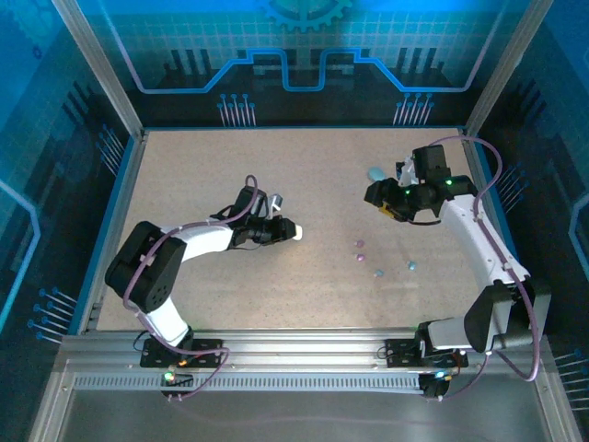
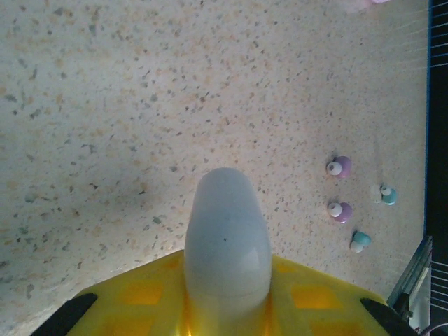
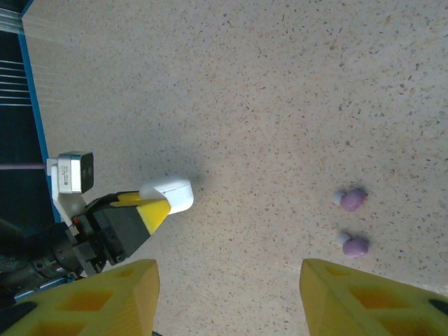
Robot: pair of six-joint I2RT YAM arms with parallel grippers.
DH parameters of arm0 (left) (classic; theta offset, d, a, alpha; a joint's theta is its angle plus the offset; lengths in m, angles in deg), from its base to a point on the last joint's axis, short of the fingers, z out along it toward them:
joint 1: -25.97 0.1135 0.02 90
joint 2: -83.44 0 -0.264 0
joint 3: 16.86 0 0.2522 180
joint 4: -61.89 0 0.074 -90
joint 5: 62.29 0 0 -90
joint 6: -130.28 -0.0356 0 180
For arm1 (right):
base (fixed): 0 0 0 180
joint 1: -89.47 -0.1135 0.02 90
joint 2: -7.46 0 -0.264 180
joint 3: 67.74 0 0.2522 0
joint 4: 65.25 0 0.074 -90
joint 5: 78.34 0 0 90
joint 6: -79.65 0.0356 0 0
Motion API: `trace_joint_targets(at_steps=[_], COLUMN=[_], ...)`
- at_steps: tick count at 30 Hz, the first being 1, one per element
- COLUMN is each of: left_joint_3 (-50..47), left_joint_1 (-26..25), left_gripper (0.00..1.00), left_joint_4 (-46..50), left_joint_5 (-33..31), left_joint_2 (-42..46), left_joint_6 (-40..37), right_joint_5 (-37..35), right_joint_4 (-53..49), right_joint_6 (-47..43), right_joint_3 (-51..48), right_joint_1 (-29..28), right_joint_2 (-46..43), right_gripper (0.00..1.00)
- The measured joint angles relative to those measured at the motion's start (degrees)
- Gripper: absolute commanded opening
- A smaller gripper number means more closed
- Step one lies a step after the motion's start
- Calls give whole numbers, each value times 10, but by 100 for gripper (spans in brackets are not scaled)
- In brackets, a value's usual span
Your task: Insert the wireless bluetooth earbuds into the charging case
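Your left tool pinches the white charging case, its long axis aimed right toward the earbuds loose on the worktop. The spread right tool hangs nearer them, so pick with that one.

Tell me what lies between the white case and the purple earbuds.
Nothing: bare table separates the white case from the purple earbuds, as the right wrist view shows.
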Motion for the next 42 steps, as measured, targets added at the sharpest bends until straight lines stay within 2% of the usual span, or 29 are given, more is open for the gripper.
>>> trace_joint_targets(at_steps=[12, 22, 32, 38, 42], left_joint_3=[0, 3, 27, 28, 23], left_joint_1=[25, 33, 35, 38, 39], left_gripper=[30, 41, 52, 59, 60], left_joint_4=[15, 41, 104, 142, 150], left_joint_5=[-7, -18, -64, -111, -132], left_joint_2=[-22, -40, -35, -3, 53], left_joint_6=[8, -9, -48, -60, -69], right_joint_5=[0, 0, -4, -56, -102], right_joint_4=[0, 0, 0, 2, 17], right_joint_6=[2, 2, -1, -37, -71], right_joint_3=[0, 0, 0, 0, 4], right_joint_1=[0, 0, 2, 3, 14], right_joint_2=[14, 17, 28, 36, 59], right_gripper=[56, 56, 58, 61, 62])
